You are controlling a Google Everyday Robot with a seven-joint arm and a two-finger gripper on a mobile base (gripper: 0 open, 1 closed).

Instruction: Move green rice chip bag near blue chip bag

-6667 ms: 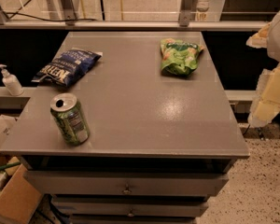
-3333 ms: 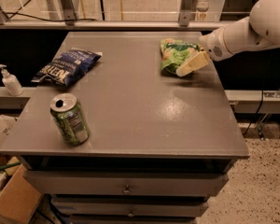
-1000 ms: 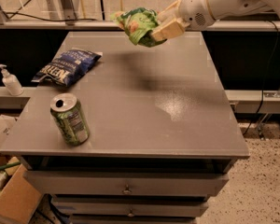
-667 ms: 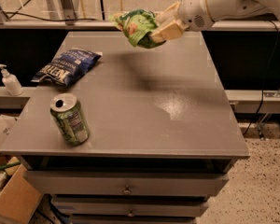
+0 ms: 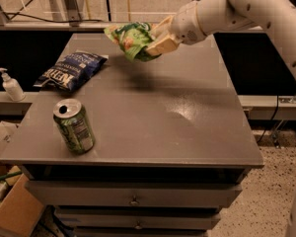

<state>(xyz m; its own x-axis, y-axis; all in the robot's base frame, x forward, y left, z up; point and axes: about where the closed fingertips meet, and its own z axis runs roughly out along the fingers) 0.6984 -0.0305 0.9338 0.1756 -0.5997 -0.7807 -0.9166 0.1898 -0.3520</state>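
While the flat navy-blue chip bag (image 5: 71,69) lay by the grey bench's (image 5: 187,132) far-left corner, the cream gripper (image 5: 160,41), above the far edge, pinched the crinkled bright-green snack bag (image 5: 129,38).

Crumpled green rice chip bag (image 5: 129,39) — held aloft in the gripper (image 5: 156,42); blue chip bag (image 5: 71,70) — laid flat, to its left.

My one camera looks down on the table (image 5: 197,132) from its front, close in. My fingers (image 5: 163,44) hold the green bag (image 5: 129,37) over its far side.
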